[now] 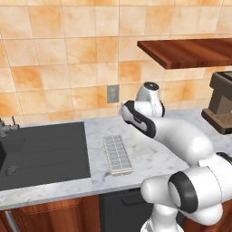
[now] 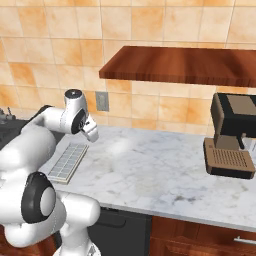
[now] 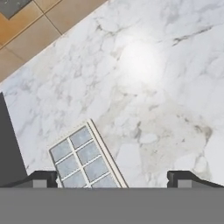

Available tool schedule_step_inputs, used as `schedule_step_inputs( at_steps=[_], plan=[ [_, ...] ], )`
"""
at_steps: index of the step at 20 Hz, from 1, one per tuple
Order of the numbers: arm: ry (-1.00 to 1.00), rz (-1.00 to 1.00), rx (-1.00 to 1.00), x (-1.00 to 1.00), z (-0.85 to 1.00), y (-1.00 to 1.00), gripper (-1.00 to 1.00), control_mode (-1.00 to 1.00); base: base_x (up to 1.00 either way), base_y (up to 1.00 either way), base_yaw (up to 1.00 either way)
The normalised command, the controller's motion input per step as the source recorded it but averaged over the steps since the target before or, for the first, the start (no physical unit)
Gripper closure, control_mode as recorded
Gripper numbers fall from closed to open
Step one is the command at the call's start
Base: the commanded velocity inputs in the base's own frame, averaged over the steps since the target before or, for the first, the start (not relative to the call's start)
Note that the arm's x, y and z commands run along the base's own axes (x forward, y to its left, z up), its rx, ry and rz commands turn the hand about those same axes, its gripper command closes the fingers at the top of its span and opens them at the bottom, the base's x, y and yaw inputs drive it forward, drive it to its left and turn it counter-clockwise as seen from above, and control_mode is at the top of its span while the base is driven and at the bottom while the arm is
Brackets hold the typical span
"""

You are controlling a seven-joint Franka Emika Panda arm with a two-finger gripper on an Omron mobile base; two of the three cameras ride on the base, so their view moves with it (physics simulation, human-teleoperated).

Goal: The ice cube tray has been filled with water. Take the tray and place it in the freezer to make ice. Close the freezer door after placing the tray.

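Ice cube tray [image 1: 117,155] lies flat on the marble counter [image 1: 154,156], just right of the dark sink [image 1: 43,154], long side running toward the tiled wall. Pincer [image 3: 111,178] hangs above the counter, jaws spread wide, nothing between them, touching nothing. In the hand view the tray's far end sits near the left fingertip [image 3: 41,178], apart from it. Coffee machine [image 2: 231,136] stands well off to the right, under the wooden shelf [image 2: 182,65].
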Motion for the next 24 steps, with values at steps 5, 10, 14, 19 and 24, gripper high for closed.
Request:
schedule_step_inputs(
  at_steps=[5, 10, 14, 19, 24],
  plan=[
    [0.04, 0.01, 0.0, 0.51, -0.34, 0.0, -1.0, -1.0, 0.0, 0.0, 0.0],
    [0.0, 0.01, 0.0, 0.38, -0.39, 0.0, -1.0, -1.0, 0.0, 0.0, 0.0],
    [0.0, 0.0, -0.02, 0.42, -0.5, 0.0, -1.0, -1.0, 0.0, 0.0, 0.0],
    [0.0, 0.0, -0.09, 0.32, -0.27, 0.0, -1.0, -1.0, 0.0, 0.0, 0.0],
    [0.05, 0.0, -0.06, 0.48, -0.15, 0.13, -1.0, -1.0, 0.0, 0.0, 0.0]
  ],
)
